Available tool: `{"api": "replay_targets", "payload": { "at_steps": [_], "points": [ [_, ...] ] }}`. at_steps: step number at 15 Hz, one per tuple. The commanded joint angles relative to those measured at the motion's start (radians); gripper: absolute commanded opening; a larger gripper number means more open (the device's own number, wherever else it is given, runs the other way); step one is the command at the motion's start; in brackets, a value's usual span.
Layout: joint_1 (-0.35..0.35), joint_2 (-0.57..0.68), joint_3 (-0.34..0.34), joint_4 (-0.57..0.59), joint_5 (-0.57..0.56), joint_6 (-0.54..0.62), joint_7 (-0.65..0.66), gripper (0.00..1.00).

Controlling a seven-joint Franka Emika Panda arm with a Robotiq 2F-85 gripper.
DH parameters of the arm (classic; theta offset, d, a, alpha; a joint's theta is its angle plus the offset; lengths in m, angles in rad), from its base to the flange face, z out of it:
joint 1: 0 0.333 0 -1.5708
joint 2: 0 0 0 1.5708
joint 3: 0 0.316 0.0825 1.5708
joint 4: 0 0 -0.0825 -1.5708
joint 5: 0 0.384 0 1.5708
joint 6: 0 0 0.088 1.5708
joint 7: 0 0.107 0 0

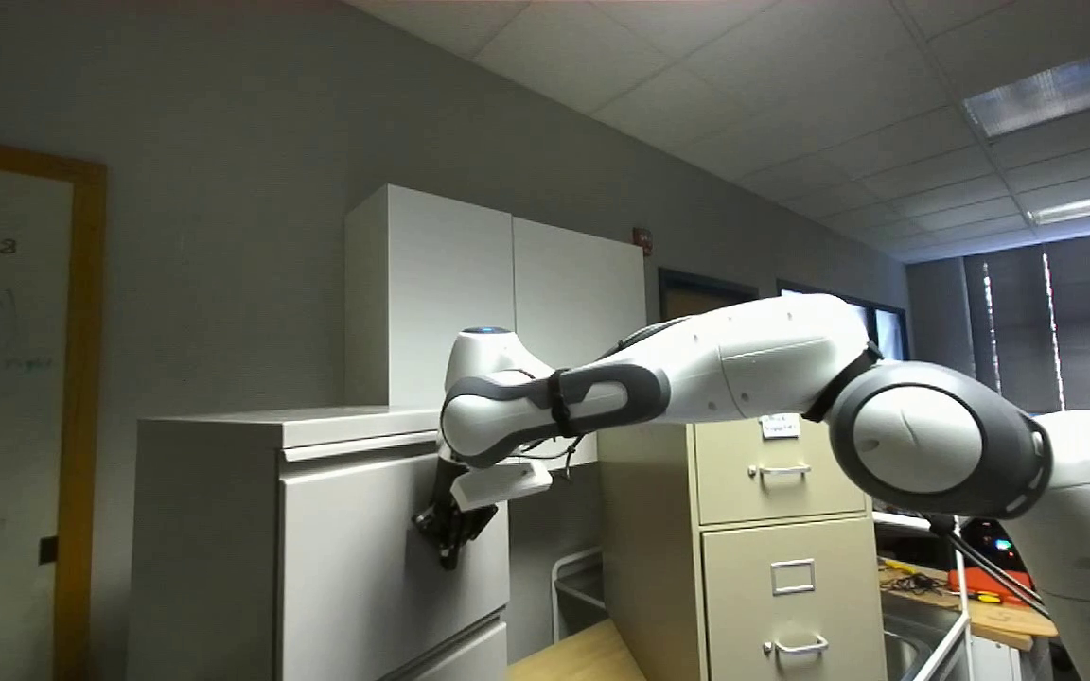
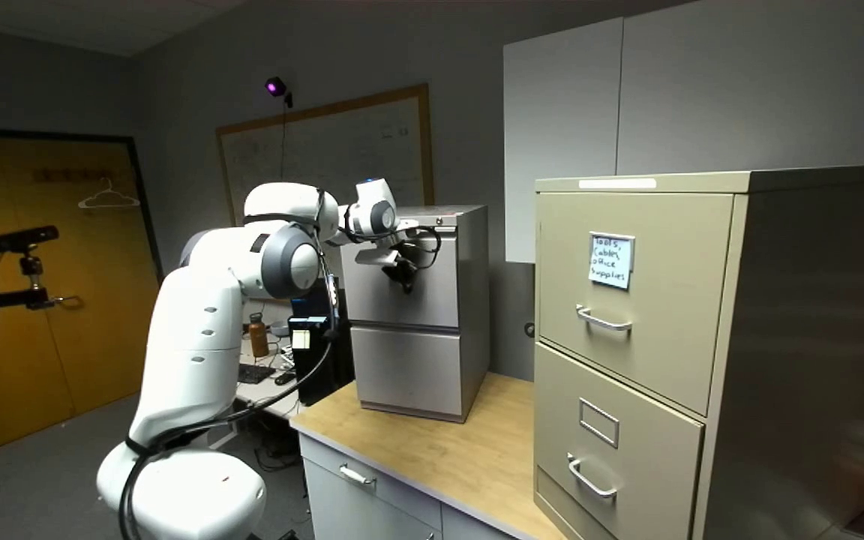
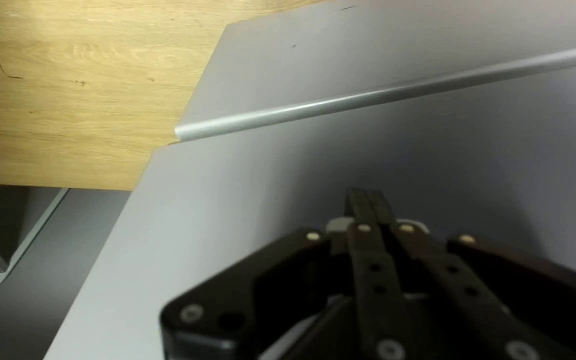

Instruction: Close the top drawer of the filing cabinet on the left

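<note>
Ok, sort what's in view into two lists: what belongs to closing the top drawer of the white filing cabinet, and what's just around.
For the job:
top drawer
white filing cabinet, which holds it
hand, shut, at the drawer's front

Just around:
beige filing cabinet
wooden-framed whiteboard
coat hanger
orange bottle
computer keyboard

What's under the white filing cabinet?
The white filing cabinet stands on a wood-grain worktop; in an exterior view, a handled drawer shows below that. The patch of worktop directly beneath the cabinet is covered, and the handled drawer's inside can't be seen.
</note>
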Motion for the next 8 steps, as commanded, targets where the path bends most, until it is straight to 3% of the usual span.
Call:
{"api": "replay_targets", "payload": {
  "at_steps": [1,8],
  "points": [
    [0.033,0.106,-0.027,0.179,0.009,-0.070,0.009,0.00],
    [0.028,0.145,-0.022,0.262,0.007,-0.159,0.011,0.00]
  ]
}}
